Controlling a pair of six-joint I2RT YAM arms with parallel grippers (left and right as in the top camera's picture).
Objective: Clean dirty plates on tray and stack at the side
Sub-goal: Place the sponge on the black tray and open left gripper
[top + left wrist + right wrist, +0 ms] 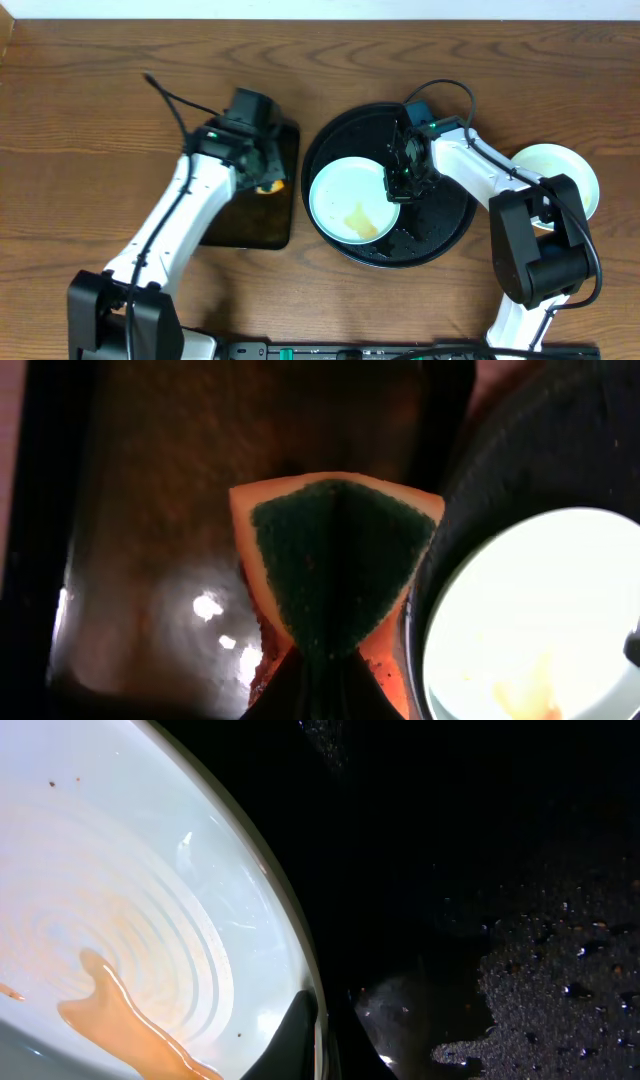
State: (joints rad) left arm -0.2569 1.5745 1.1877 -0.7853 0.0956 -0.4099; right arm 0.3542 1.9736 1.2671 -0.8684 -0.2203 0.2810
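A: Closest to the left wrist lens, what is that wedge?
B: Orange foam sponge (335, 575) with a dark green scouring face, folded and clenched in the left gripper (322, 688), over the rectangular black tray (150, 560).
A: And the right gripper (322, 1038)?
B: Its 2 fingers pinch the rim of the mint-white glossy round plate (130, 900) at its right edge, 1 inside and 1 outside. Brown sauce smear (130, 1030) runs across the ribbed centre.
A: Where does that plate sit?
B: On the left half of the large round black tray (445, 215) with the raised rim; wet specks dot the tray's bare floor.
A: Any other plate?
B: 1 pale round plate (570, 165) lies on the brown wood-grain tabletop (80, 120), right of the round tray, partly behind the right arm.
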